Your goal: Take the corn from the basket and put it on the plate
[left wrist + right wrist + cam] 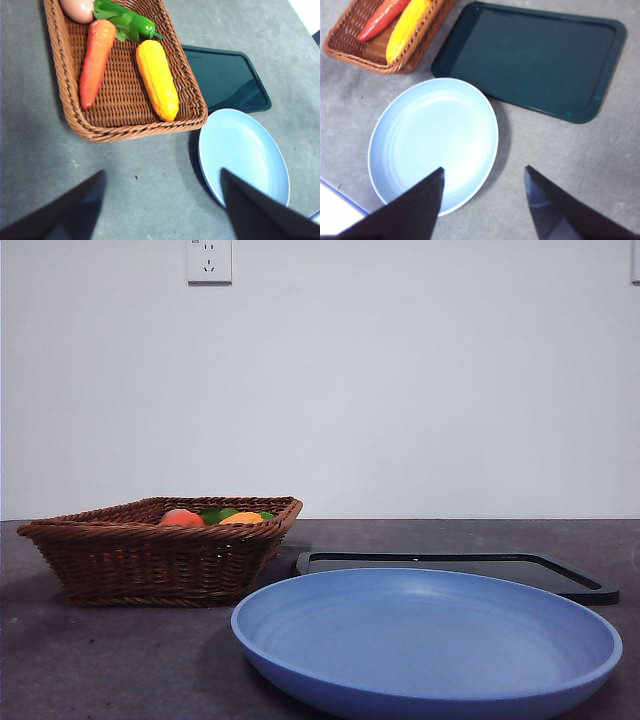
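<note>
The yellow corn (157, 79) lies inside the brown wicker basket (65, 95), along the side nearest the plate; the right wrist view also catches the corn (406, 29) in the basket (350, 54). In the front view only a small orange-yellow top (243, 518) shows above the basket (150, 560) rim. The light-blue plate (430, 640) (242, 152) (432, 142) stands empty beside the basket. My left gripper (162, 200) hangs open high above the table near the basket. Open too, my right gripper (484, 192) hovers over the plate's edge. Neither arm shows in the front view.
A carrot (95, 57), a green pepper (127, 20) and a reddish round fruit (77, 7) share the basket. A flat black tray (460, 568) (530, 60) lies behind the plate. A wall with a socket (209, 260) stands at the back.
</note>
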Robot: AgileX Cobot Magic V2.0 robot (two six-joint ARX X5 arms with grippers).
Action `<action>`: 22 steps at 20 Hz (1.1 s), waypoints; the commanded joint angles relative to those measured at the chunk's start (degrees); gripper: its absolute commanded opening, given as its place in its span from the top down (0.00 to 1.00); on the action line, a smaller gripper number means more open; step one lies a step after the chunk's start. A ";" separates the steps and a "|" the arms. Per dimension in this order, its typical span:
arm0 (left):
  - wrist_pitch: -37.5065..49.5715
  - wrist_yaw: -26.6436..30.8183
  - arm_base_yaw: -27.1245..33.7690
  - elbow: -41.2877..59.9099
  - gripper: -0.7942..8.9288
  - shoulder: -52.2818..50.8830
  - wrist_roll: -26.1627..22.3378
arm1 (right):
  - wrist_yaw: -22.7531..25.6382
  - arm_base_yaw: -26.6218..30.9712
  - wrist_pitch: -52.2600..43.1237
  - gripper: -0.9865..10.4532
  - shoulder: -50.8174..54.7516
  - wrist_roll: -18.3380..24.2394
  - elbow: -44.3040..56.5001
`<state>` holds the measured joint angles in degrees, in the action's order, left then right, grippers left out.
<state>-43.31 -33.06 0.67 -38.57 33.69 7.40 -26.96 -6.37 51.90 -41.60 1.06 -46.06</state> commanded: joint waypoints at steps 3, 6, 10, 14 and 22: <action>0.90 -0.39 -0.04 -1.27 0.50 0.37 -0.26 | 0.37 -0.50 -0.42 0.67 -4.39 -0.63 -0.98; 0.90 -0.39 -0.04 -1.27 0.50 0.37 -0.26 | 0.39 -2.67 -1.84 0.67 -9.38 -0.63 -0.98; 0.90 -0.42 -0.04 -1.27 0.50 0.37 -0.26 | 0.39 -4.96 -5.53 0.67 -17.90 -0.61 -0.98; 0.90 -0.42 -0.04 -1.27 0.50 0.37 -0.26 | 0.39 -6.75 -9.38 0.67 -26.99 -0.61 -0.98; 0.90 -0.39 -0.04 -1.27 0.50 0.37 -0.28 | 0.37 -9.77 -16.79 0.67 -41.18 -0.59 -0.98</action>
<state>-43.09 -33.06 0.67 -38.61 33.74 7.40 -26.63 -15.79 35.31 -82.11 0.97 -46.06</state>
